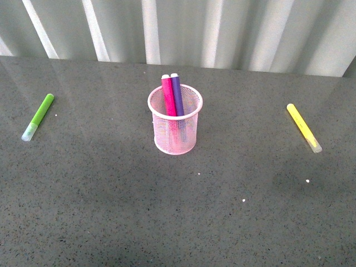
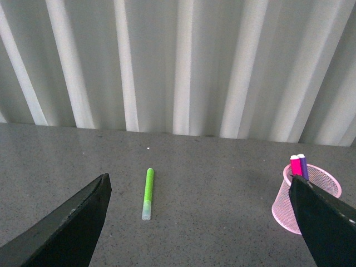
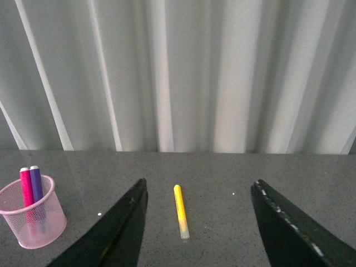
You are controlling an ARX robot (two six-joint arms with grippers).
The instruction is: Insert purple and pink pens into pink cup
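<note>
The pink cup (image 1: 175, 125) stands upright at the table's middle. The pink pen (image 1: 168, 95) and the purple pen (image 1: 177, 94) stand inside it, side by side, leaning toward the back rim. Neither gripper shows in the front view. In the left wrist view my left gripper (image 2: 201, 186) is open and empty, with the cup (image 2: 286, 203) and both pens (image 2: 298, 164) beside one finger. In the right wrist view my right gripper (image 3: 199, 186) is open and empty, and the cup (image 3: 33, 217) with the pens (image 3: 31, 186) sits off to one side.
A lime green marker (image 1: 38, 116) lies at the table's left, also in the left wrist view (image 2: 148, 193). A yellow marker (image 1: 303, 127) lies at the right, also between the right gripper's fingers (image 3: 181, 211). A ribbed grey wall (image 1: 178, 28) backs the table.
</note>
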